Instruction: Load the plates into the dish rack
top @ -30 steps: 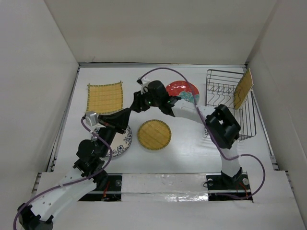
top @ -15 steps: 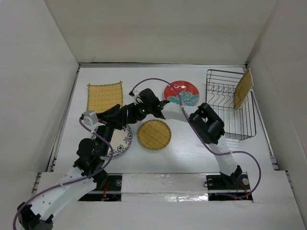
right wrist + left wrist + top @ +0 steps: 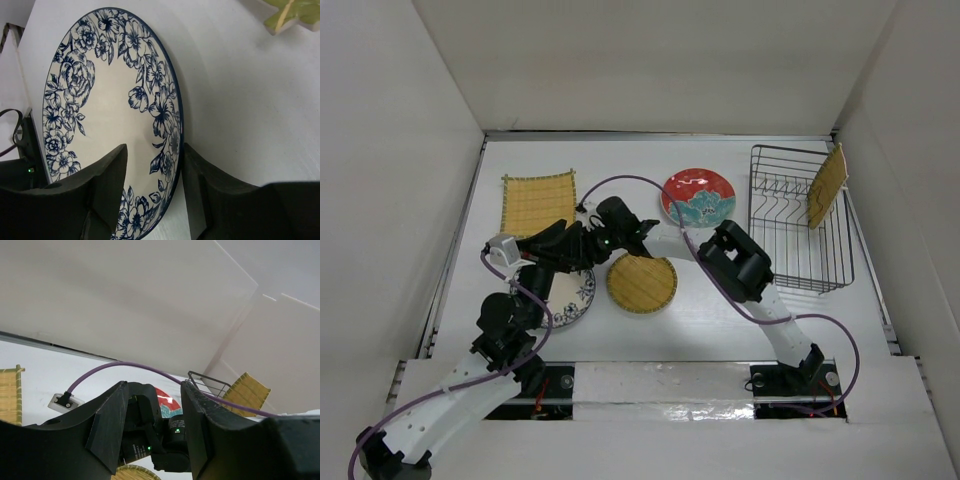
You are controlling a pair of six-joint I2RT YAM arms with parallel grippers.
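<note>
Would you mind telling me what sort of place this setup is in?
Probably a robotics lab test cell: plain white panels enclose the table, two robot arms are mounted at its edge, and a dish rack and plates sit on it.

Fan plate (image 3: 827, 186) upright in rack (image 3: 783, 188); 4 other plates flat.

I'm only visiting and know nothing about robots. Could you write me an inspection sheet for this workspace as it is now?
Surface: white table.
Job's things: fan-shaped yellow plate stands upright at the right side of the black rack; square yellow plate, red plate, round yellow plate and blue-white plate lie on the table.
Clutter: nothing seen.
Tools: right tool open, straddling the blue-white plate's rim; left tool open, empty.
Cables: purple cables loop along both arms.
Surroundings: plain white walls.
</note>
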